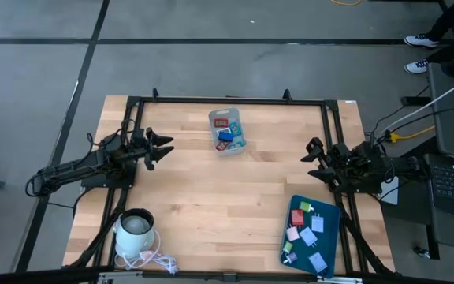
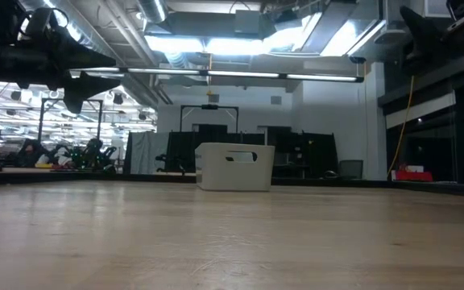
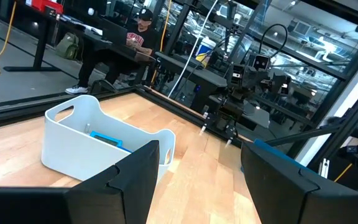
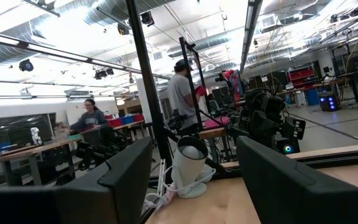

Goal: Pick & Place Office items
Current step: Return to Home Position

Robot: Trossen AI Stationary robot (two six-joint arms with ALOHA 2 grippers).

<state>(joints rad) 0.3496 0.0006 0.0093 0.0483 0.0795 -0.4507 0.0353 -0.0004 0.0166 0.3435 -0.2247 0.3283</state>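
Wood table [image 1: 211, 197] w/ grey bin [image 1: 236, 117], teal tray [image 1: 331, 229], white corded device [image 1: 136, 229] on it.

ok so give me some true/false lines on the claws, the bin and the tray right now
1. The left claw and right claw are both open and hold nothing. True.
2. The grey bin is empty. False: red and blue office items lie in it.
3. The dark-teal tray lies at the table's near corner on the right arm's side, with several pieces on it. True.
4. The left claw hangs over the bin. False: it hovers near the table's left edge, apart from the bin.
5. The white corded device stands on the tray. False: it stands on the table's near left corner.
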